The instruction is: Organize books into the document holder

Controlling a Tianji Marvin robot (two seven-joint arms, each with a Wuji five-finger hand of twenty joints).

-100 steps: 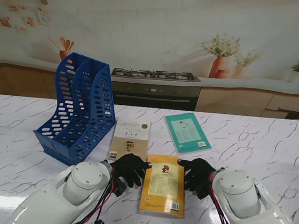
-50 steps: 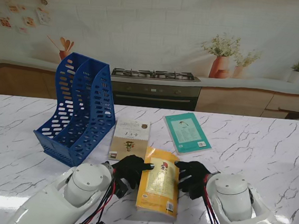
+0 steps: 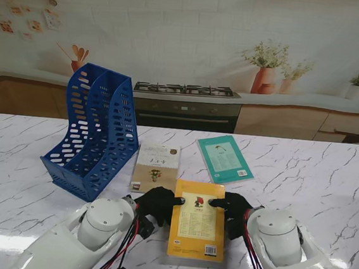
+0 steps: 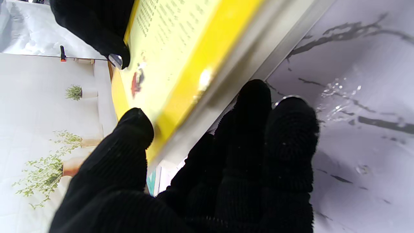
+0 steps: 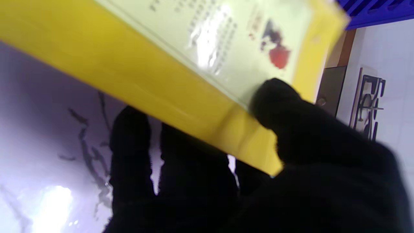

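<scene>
The yellow book (image 3: 198, 227) is lifted off the marble table between both black-gloved hands, its back cover facing me. My left hand (image 3: 155, 203) pinches its left edge, thumb on the cover and fingers underneath, as the left wrist view shows on the yellow book (image 4: 181, 55). My right hand (image 3: 234, 211) grips the right edge the same way, seen on the yellow book (image 5: 155, 74) in the right wrist view. The blue document holder (image 3: 93, 136) stands at the far left, its slots holding nothing. A beige book (image 3: 156, 168) and a teal book (image 3: 225, 158) lie flat beyond the hands.
The white marble table (image 3: 315, 179) stretches to the right of the books. Behind its far edge runs a kitchen backdrop with a stove (image 3: 187, 91) and potted plants (image 3: 267, 66).
The yellow book went from lying flat to being raised and tilted, then squared up between both hands. Both hands closed in on its edges and lifted it.
</scene>
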